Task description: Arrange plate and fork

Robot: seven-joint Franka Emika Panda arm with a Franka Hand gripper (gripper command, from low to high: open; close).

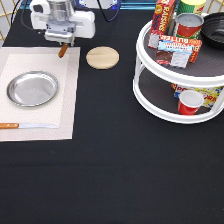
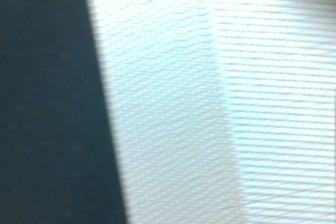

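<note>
The shiny silver plate (image 1: 32, 88) lies on a pale placemat (image 1: 60, 90) at the exterior view's left. My gripper (image 1: 64, 42) hangs over the placemat's top edge, above and to the right of the plate. It is shut on the fork. Only the fork's brown-orange handle (image 1: 63, 50) shows, sticking down below the hand; its tines are hidden. The wrist view shows only the placemat's woven surface (image 2: 225, 110) and the black table (image 2: 45, 110) beside it.
A wooden-handled knife (image 1: 25, 125) lies on the placemat below the plate. A round wooden coaster (image 1: 102, 57) sits right of the placemat's top corner. A white two-tier turntable (image 1: 150, 100) with cans, boxes and a red cup fills the right.
</note>
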